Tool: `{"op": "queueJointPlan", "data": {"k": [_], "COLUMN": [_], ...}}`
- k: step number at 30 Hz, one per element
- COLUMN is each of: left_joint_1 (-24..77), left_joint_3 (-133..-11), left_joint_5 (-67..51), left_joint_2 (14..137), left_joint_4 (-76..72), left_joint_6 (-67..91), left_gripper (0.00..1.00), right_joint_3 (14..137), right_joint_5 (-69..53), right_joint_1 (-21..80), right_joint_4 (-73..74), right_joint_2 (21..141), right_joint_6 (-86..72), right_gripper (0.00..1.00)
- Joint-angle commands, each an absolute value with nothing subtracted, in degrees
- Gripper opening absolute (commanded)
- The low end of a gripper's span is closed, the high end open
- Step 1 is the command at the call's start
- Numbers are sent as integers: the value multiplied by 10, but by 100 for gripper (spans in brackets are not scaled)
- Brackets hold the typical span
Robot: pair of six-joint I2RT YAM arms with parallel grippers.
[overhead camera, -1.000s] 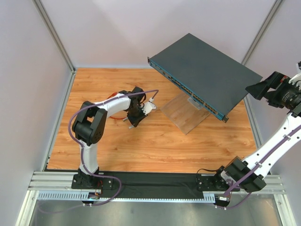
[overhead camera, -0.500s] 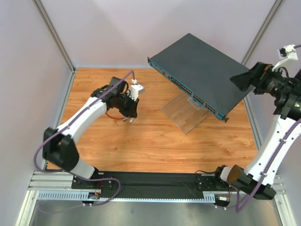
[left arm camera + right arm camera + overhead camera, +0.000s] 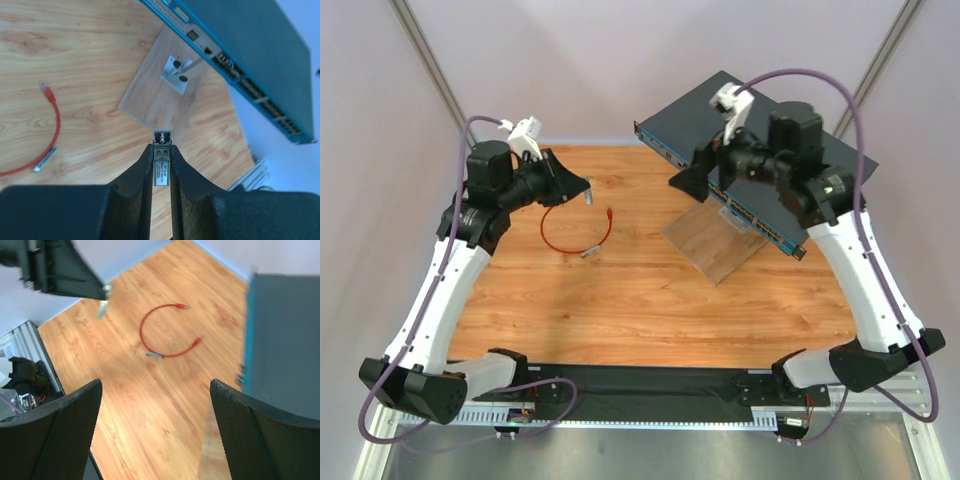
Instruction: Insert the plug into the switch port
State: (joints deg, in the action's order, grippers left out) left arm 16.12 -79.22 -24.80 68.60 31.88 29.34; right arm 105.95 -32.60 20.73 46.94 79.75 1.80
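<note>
The plug (image 3: 609, 212) is held above the wooden tabletop (image 3: 620, 310), left of centre in the overhead view, apart from the red cable (image 3: 546, 232), which curls in an open loop; the left gripper holds the plug, and a small grey stub (image 3: 588, 252) rests just beside the loop's lower edge; the switch port (image 3: 250, 91), one of a row along the front face of the switch (image 3: 685, 120), shows no cable in it, so the insertion is judged not yet begun: the plug has been picked up but has yet to be carried to the box at upper right and pushed home; the left gripper (image 3: 161, 147) hangs above the cable at upper left, its jaws narrow and clamped on a grey metal module (image 3: 161, 162), the plug; the right gripper (image 3: 155, 384) hovers in front of the switch, spread wide and empty; the switch stands raised above a wooden plate (image 3: 705, 250); pale walls (image 3: 570, 70) and aluminium posts (image 3: 435, 75) enclose the cell, and a rail (image 3: 420, 385) runs along the bottom edge.
</note>
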Motion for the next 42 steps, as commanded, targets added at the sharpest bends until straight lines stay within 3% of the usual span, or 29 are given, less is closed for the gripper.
{"op": "queueJointPlan", "data": {"k": [1,5,9,17,24,25,26,28,29,33,36,39,42], "left_joint_1": [136,128,128,128,128,128,128,128,128,128,127,120,118], "left_joint_3": [-766,-745,-738,-717,-697,-691,-688,-680,-679,-675,-679,-719,-760], "left_joint_5": [-255,-255,-247,-259,-272,-273,-275,-280,-280,-291,-294,-295,-328], "left_joint_2": [659,642,633,610,601,600,599,595,594,592,591,591,600], "left_joint_4": [233,200,197,176,171,172,172,165,163,149,138,148,184], "left_joint_6": [449,512,547,580,594,595,596,605,606,607,585,497,305], "left_gripper": [0,0,0,0,0,0,0,0,0,0,11,50,59], "right_joint_3": [1040,1030,1024,1040,1060,1063,1066,1067,1064,1052,1043,1031,1004], "right_joint_5": [-249,-177,-115,-63,-51,-47,-49,-52,-53,-78,-109,-182,-279], "right_joint_1": [302,422,477,505,508,508,508,509,508,507,504,471,440], "right_joint_4": [351,316,281,259,254,251,250,250,250,258,268,288,303], "right_joint_2": [791,830,867,920,954,957,959,963,963,960,947,927,891], "right_joint_6": [40,51,42,4,-10,-11,-10,-10,-9,-10,-6,-15,-27], "right_gripper": [88,87,82,79,70,67,53,45,32,0,0,0,0]}}
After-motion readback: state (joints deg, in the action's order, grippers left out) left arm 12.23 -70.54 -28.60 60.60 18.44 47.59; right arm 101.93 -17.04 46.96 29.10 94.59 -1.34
